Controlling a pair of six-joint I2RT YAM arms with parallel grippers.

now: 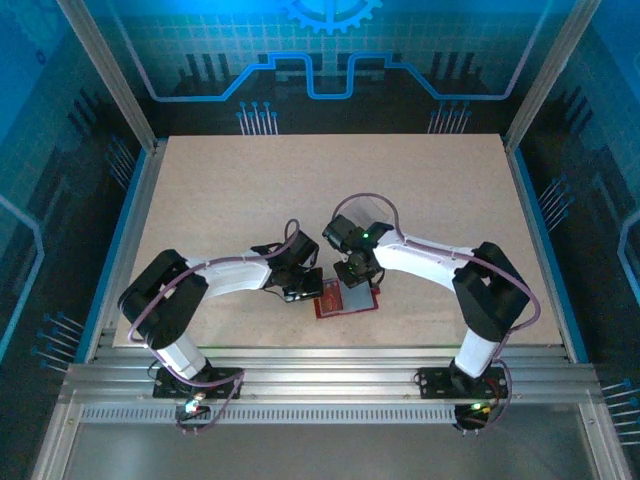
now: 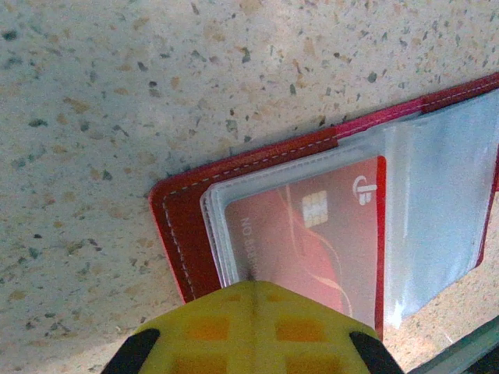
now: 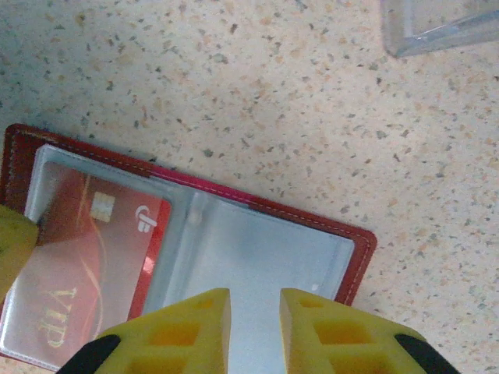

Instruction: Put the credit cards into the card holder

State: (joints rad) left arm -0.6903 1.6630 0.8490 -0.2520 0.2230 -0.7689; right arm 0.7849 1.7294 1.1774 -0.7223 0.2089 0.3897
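Note:
The card holder (image 1: pixel 346 299) lies open and flat on the table near the front edge, red leather (image 2: pixel 178 222) around clear pockets. A red credit card (image 2: pixel 312 234) with a chip sits inside the left pocket (image 3: pixel 86 249). The right pocket (image 3: pixel 257 249) looks pale and bare. My left gripper (image 2: pixel 253 285) is shut, its yellow tips meeting at the near edge of the pocket that holds the card. My right gripper (image 3: pixel 255 308) hovers over the right pocket, jaws a narrow gap apart with nothing between them. In the top view both grippers (image 1: pixel 303 291) (image 1: pixel 357 280) crowd over the holder.
A corner of a clear plastic box (image 3: pixel 437 23) shows on the table beyond the holder. The left gripper's yellow fingertip (image 3: pixel 12 241) enters the right wrist view at the holder's left edge. Speckled tabletop (image 1: pixel 300 190) stretches away behind the arms.

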